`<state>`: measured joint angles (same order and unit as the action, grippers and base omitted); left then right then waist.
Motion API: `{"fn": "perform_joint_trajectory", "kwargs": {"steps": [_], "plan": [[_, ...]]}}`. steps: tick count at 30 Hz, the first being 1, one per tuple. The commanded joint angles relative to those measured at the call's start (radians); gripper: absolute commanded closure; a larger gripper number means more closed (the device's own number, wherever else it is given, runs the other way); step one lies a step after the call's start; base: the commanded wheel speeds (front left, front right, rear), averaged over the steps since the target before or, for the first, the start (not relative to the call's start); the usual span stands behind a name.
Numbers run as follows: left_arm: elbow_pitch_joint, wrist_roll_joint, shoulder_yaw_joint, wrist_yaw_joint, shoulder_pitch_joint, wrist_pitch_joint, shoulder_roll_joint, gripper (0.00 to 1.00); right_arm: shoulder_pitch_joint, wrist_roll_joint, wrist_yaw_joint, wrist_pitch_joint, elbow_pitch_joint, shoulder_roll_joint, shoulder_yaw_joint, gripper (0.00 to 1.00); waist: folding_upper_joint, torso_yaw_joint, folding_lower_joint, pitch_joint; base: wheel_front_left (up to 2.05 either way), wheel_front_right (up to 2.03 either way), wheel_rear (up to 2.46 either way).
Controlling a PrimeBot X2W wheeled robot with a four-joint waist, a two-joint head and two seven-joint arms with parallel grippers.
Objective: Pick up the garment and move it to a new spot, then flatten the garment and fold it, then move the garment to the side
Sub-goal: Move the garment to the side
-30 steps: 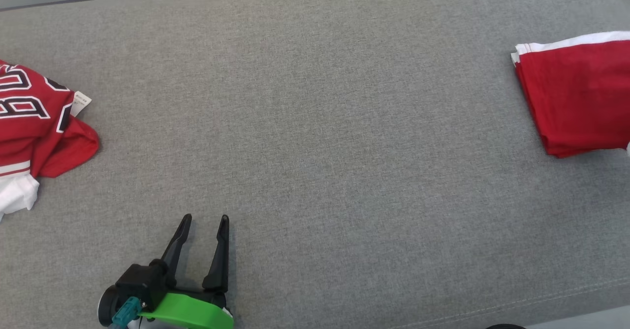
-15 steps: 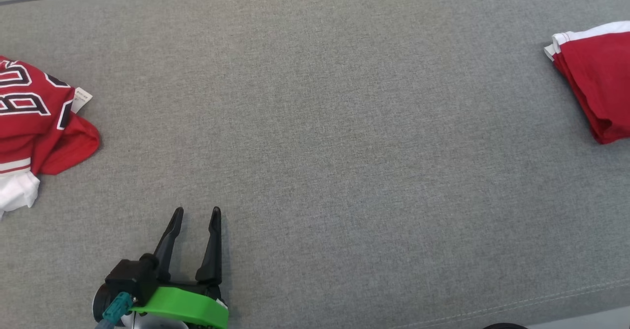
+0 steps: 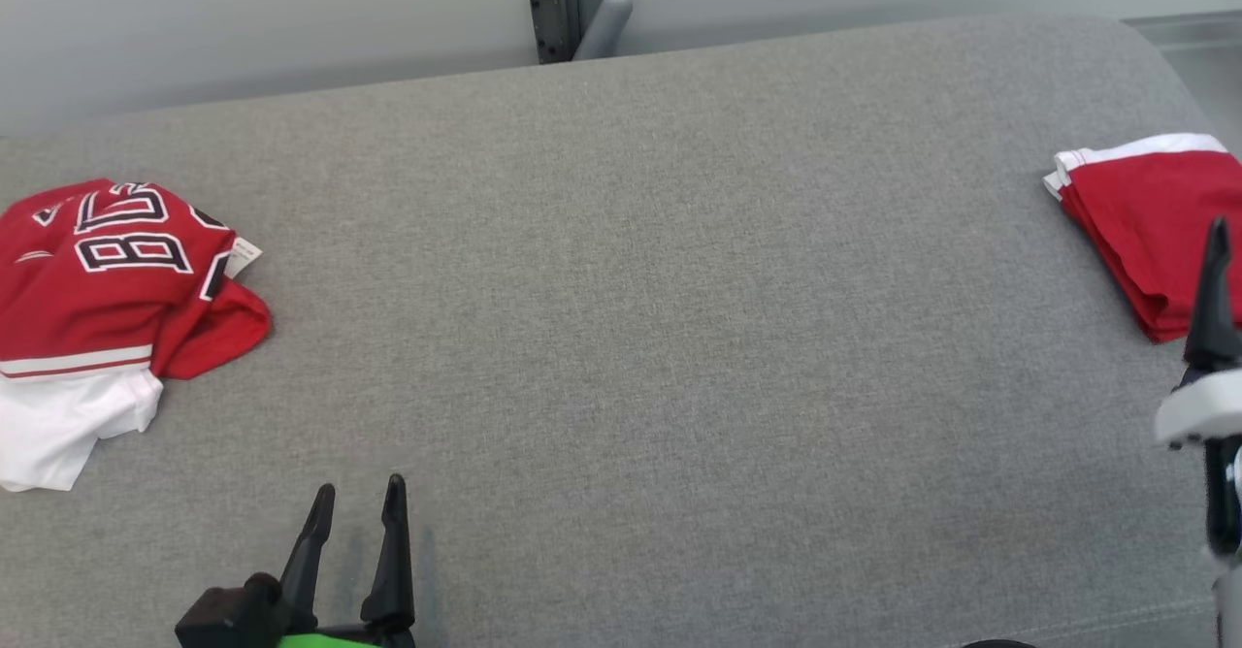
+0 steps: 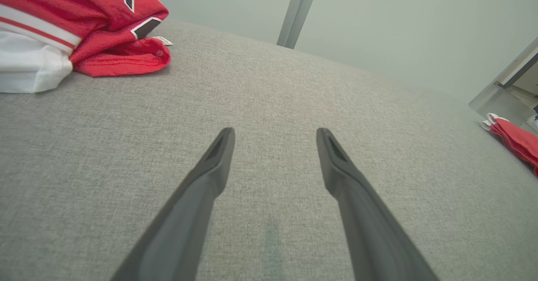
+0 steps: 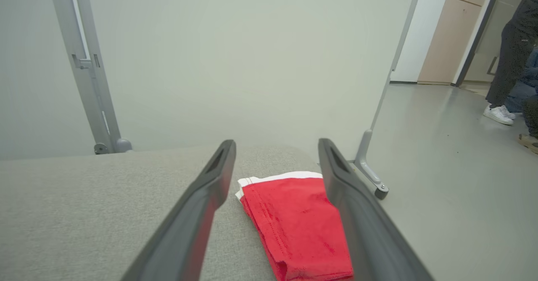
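Grey surface [image 3: 631, 289], left end effector [image 3: 354, 493] at 7 o'clock, fingers spread, empty, right end effector [image 5: 276, 144] at 3 o'clock, spread, pointing at folded red garment [image 3: 1135, 221]

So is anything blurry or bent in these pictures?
Head view: soft even light, faint shadow beside the left hand. Left wrist view: wide-angle lens bows the far edge of the grey cushion. Right wrist view: folded red garment sharp, no glare.
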<state>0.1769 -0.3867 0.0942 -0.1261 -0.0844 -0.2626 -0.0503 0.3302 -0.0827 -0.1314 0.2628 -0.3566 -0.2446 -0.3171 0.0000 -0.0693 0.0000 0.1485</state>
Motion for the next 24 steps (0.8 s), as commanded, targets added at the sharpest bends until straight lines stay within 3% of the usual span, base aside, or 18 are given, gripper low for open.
{"fn": "perform_joint_trajectory", "kwargs": {"steps": [1, 5, 11, 24], "plan": [[-0.001, -0.011, -0.008, 0.004, -0.029, -0.003, -0.002, 0.00, -0.086, -0.017, 0.001, 0.003, 0.071, 0.039, 0.006, 0.00, 0.0000, 0.043, 0.0000, -0.071, 0.00, 0.00, 0.00], [0.002, -0.017, -0.022, 0.006, -0.055, -0.003, -0.001, 0.00, -0.248, -0.016, 0.001, 0.003, 0.171, 0.083, 0.099, 0.00, 0.0000, 0.054, 0.0000, -0.092, 0.00, 0.00, 0.00], [0.022, 0.011, -0.011, -0.001, -0.049, -0.003, -0.002, 0.00, -0.405, -0.033, 0.001, 0.003, 0.202, 0.144, 0.212, 0.00, 0.0000, 0.094, 0.0000, -0.133, 0.00, 0.00, 0.00], [0.044, 0.038, 0.020, -0.005, -0.017, -0.003, -0.003, 0.00, -0.452, -0.030, 0.001, 0.003, 0.176, 0.190, 0.279, 0.00, 0.0000, 0.105, 0.0000, -0.165, 0.00, 0.00, 0.00]]}}
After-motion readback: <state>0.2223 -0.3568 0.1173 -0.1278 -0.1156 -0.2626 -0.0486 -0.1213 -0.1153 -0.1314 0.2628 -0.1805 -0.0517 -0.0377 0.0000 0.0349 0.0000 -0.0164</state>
